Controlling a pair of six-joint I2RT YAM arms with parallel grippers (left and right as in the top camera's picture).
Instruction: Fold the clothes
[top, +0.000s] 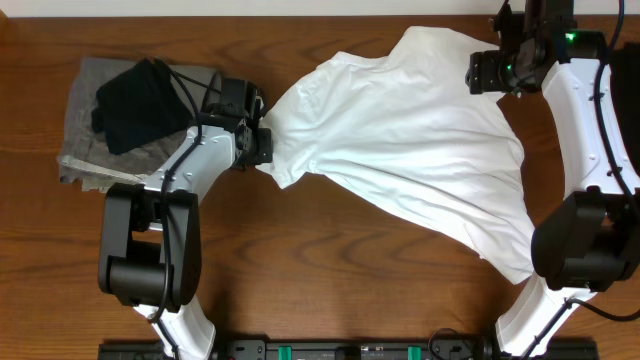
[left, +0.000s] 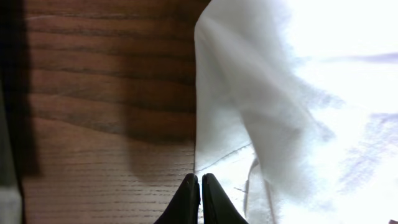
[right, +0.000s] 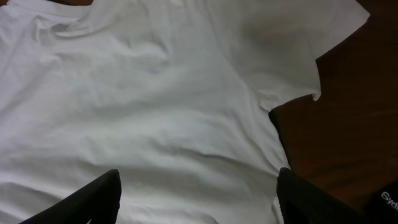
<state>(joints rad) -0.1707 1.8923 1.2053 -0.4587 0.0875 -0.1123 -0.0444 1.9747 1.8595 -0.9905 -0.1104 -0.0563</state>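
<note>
The white T-shirt (top: 400, 140) lies rumpled across the wooden table, from the middle to the right front. No print shows. My left gripper (top: 264, 143) is at the shirt's left edge, where the cloth draws to a point. In the left wrist view its fingers (left: 200, 182) are shut on the edge of the T-shirt (left: 292, 106). My right gripper (top: 492, 72) is wide open, above the shirt's far right part. In the right wrist view its fingers (right: 198, 193) spread over the T-shirt (right: 161, 106), with the collar at upper left and a short sleeve at upper right.
A folded grey cloth (top: 85, 140) with a black garment (top: 135, 100) on top lies at the far left, just behind the left arm. Bare brown table (top: 330, 260) shows in front of the shirt and in the left wrist view (left: 106, 124).
</note>
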